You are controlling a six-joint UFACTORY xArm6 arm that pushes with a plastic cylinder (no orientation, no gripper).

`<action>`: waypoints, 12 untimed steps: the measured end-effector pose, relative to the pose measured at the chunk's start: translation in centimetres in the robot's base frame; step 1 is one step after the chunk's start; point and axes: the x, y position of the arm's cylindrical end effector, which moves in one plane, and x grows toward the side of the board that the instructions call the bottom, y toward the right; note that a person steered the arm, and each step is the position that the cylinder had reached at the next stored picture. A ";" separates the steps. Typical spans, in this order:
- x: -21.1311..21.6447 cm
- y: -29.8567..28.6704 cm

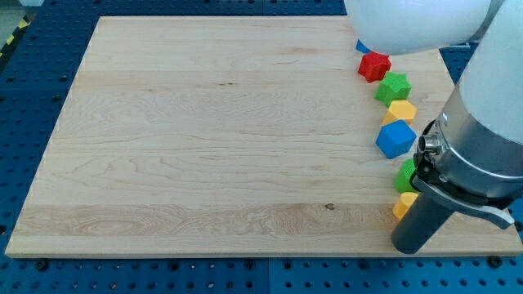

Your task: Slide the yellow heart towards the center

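Observation:
Two yellow blocks show near the board's right edge. The upper yellow block (400,112) lies between a green star (393,86) and a blue cube (395,140). The lower yellow block (403,204) is partly hidden behind my rod, just under a half-hidden green block (405,175). I cannot tell which yellow block is the heart. My tip (408,247) rests on the board near its bottom right corner, just below the lower yellow block and right next to it. Whether they touch is unclear.
A red star (374,66) lies at the top of the column of blocks, with a sliver of a blue block (361,46) above it under the white arm body. The arm's housing (482,139) covers the board's right edge. The wooden board (212,139) sits on a blue perforated table.

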 end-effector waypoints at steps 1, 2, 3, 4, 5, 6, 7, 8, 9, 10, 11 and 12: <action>-0.1 1.1; -0.1 1.1; -0.2 3.7; -0.8 5.2; -2.6 4.2; -3.6 0.4; -3.6 -3.9; -4.6 -6.0; -5.5 -6.4; -7.1 -8.6; -9.9 -10.9; -12.2 -13.2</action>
